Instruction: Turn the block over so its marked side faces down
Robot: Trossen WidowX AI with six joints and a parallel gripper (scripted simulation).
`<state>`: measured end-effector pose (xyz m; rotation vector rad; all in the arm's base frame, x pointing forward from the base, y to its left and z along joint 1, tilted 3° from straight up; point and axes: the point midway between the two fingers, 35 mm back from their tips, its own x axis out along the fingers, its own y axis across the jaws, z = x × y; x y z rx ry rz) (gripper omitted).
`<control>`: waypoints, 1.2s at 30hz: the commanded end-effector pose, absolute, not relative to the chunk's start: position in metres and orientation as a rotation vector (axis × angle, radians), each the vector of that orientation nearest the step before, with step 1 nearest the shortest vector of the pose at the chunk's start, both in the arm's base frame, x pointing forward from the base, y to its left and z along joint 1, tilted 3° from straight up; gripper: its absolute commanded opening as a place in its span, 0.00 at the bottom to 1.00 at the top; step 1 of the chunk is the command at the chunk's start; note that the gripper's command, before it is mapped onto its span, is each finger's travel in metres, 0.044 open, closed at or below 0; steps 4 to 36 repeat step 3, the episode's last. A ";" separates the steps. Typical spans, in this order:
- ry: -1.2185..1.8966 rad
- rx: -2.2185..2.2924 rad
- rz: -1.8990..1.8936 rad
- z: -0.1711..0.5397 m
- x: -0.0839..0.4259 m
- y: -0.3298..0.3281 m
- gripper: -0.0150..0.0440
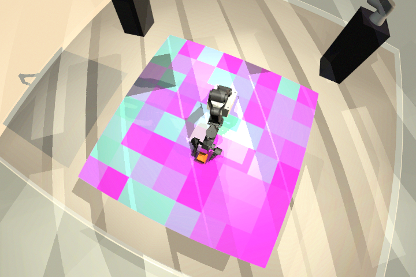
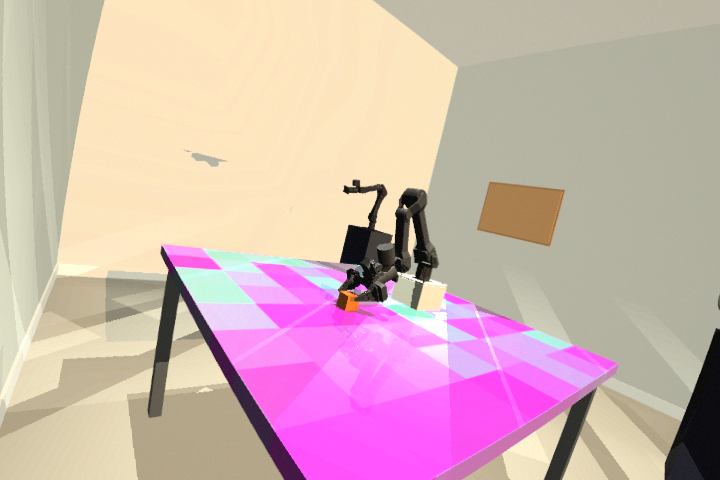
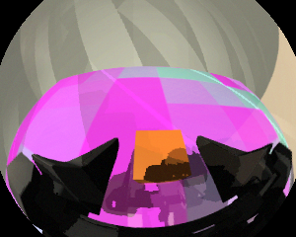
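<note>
The orange block (image 1: 201, 157) (image 2: 346, 301) (image 3: 160, 145) rests on the magenta and mint checkered table (image 1: 264, 244) (image 2: 372, 441) (image 3: 128, 109). It appears to sit flat. Dark patches, which look like shadow, cover part of it in the wrist view; I cannot make out a marked side on the faces in view. My gripper (image 1: 202, 159) (image 2: 349, 294) (image 3: 159, 141) is open wide and low over the table. One finger stands on each side of the block, with a gap on both sides in the wrist view. The block's underside is hidden.
My arm's pale base block (image 2: 430, 296) stands on the table behind the gripper. Off the table are black pedestals (image 1: 354, 47) (image 1: 134, 18) (image 2: 365, 244), and another black pedestal (image 2: 709, 407) is at the right edge of the exterior view.
</note>
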<state>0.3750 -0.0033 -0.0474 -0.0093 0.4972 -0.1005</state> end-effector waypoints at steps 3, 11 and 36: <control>0.497 -0.013 -0.103 -0.047 0.375 -0.004 1.00; 0.497 -0.013 -0.103 -0.047 0.375 -0.004 1.00; 0.497 -0.013 -0.103 -0.047 0.375 -0.004 1.00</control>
